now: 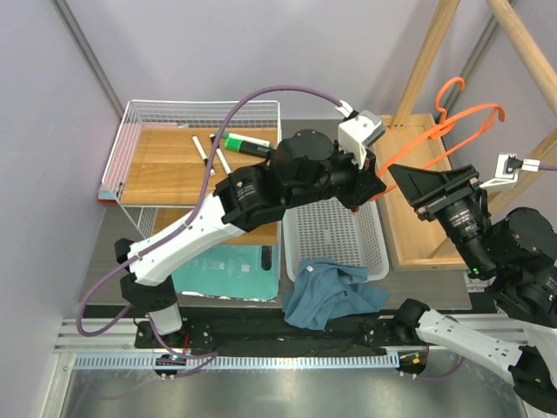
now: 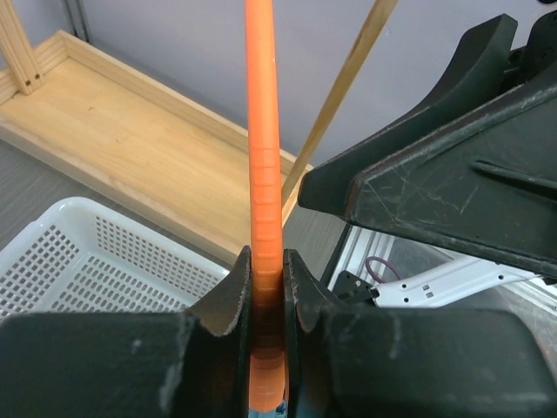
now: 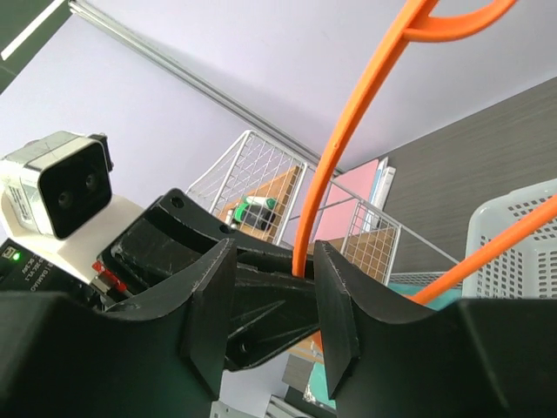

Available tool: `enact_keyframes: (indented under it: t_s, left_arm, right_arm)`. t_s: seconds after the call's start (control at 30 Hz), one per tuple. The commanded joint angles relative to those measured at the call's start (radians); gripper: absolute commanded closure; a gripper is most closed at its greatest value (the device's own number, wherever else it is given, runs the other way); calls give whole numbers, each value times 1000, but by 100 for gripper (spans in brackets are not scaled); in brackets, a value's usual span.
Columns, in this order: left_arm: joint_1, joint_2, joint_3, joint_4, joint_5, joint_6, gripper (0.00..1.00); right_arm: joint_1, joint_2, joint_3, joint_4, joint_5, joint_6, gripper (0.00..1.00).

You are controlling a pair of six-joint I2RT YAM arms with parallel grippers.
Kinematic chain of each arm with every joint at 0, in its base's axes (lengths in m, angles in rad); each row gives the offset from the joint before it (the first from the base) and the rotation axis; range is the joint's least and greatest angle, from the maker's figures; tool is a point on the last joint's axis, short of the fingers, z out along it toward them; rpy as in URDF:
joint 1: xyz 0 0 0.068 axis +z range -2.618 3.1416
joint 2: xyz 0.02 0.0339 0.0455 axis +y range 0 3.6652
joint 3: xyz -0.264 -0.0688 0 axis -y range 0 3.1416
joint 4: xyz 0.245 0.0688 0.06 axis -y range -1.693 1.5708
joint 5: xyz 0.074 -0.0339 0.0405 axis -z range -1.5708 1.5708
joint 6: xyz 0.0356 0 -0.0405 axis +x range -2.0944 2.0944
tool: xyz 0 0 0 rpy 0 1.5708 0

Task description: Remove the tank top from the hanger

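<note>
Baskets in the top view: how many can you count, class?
2. A white plastic basket sits mid-table; a wire basket stands back left. The left arm may hide others.

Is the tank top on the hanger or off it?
Off: the tank top lies crumpled by the white basket; the hanger is bare.

The left arm (image 1: pixel 200 231) and right arm (image 1: pixel 513 248) have bulky black joints and white link shells. A purple cable (image 1: pixel 278 88) runs to the left's white wrist camera (image 1: pixel 359 132). The jaws are scratched matte black.
</note>
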Motion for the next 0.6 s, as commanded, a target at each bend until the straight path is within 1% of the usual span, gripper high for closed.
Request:
enact_keyframes:
  t_s: [0.0,0.17,0.57]
  left_arm:
    - [-4,-46,-1,38,15,14,100]
    - [-5,-55,-4,34,3,22,100]
    - [-5,-95,-38,20,-22,40,100]
  right_arm:
    - [2,45,5,71,31,-15,55]
    - [2,77,-7,102,13,11,63]
    - [2,73,-54,117,17,21,62]
